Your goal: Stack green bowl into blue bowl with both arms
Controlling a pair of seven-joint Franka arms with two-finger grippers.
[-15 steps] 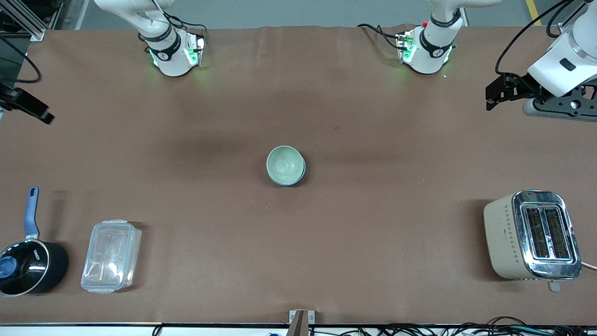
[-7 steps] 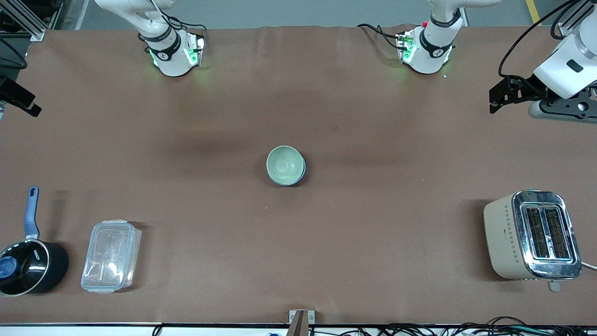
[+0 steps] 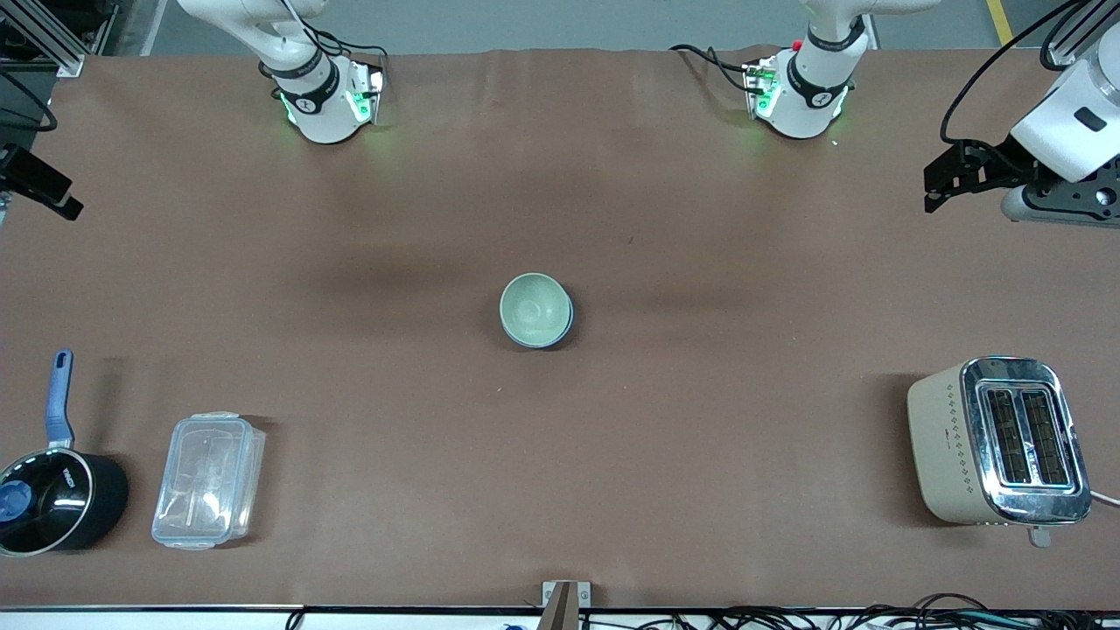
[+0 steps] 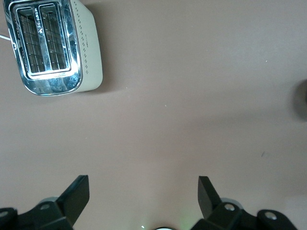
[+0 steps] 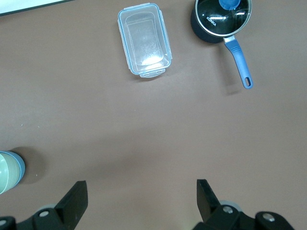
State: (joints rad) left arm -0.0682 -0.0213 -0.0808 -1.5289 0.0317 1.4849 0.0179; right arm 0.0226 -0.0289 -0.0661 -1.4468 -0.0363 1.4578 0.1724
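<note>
The pale green bowl [image 3: 532, 308] sits nested inside the blue bowl [image 3: 570, 321] at the middle of the table; only a thin blue edge shows around it. The pair also shows at the edge of the right wrist view, green bowl [image 5: 5, 173] in blue bowl [image 5: 19, 168]. My left gripper [image 3: 931, 194] is open and empty, up in the air over the left arm's end of the table; the left wrist view shows it [image 4: 142, 191] over bare mat. My right gripper [image 3: 61, 199] is open and empty over the right arm's end of the table, as the right wrist view shows [image 5: 141, 196].
A cream and chrome toaster [image 3: 997, 442] stands near the front camera at the left arm's end. A clear lidded container [image 3: 208, 481] and a black saucepan with a blue handle [image 3: 52, 499] stand near the front camera at the right arm's end.
Both grippers have drawn back a little farther toward their own ends of the table. The nested bowls have not moved.
</note>
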